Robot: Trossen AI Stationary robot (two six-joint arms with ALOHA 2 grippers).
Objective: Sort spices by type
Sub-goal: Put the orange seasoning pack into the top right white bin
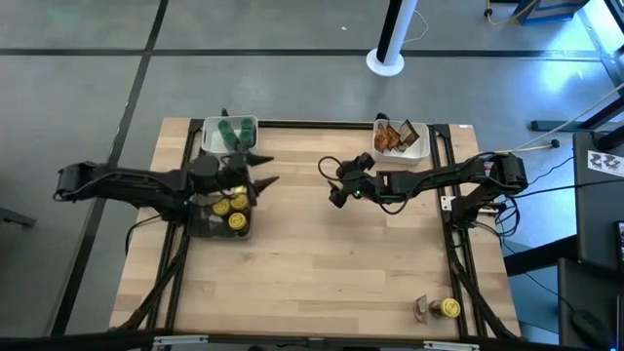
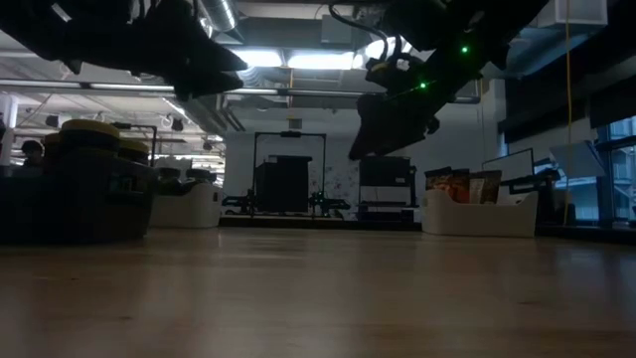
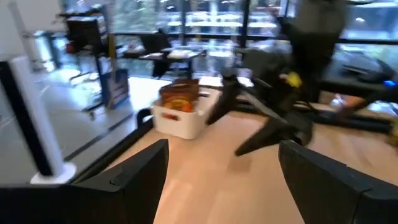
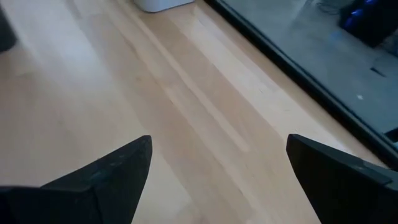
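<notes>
Spice jars with yellow lids (image 1: pixel 232 212), several, grouped in a dark tray (image 1: pixel 210 226) at the table's left side. Jars with green lids (image 1: pixel 234 132), several, standing in a white rectangular tray (image 1: pixel 216 141) at the far edge, just behind the dark tray. Brown-orange packets (image 1: pixel 392 137), upright in a second white tray (image 1: pixel 421 148) at the far edge toward the right; the low view shows them standing above the tray's rim. One more yellow-lidded jar (image 1: pixel 448 308) lies alone near the front right corner, beside a small dark item (image 1: pixel 421 310) too small to identify. Left gripper (image 1: pixel 260 169), fingers spread and empty, raised above the table between the green-lid tray and the dark tray, touching no jar. Right gripper (image 1: pixel 331 181), fingers likewise parted and empty, raised over bare wood at mid-table, well apart from the packets. No label text legible.
</notes>
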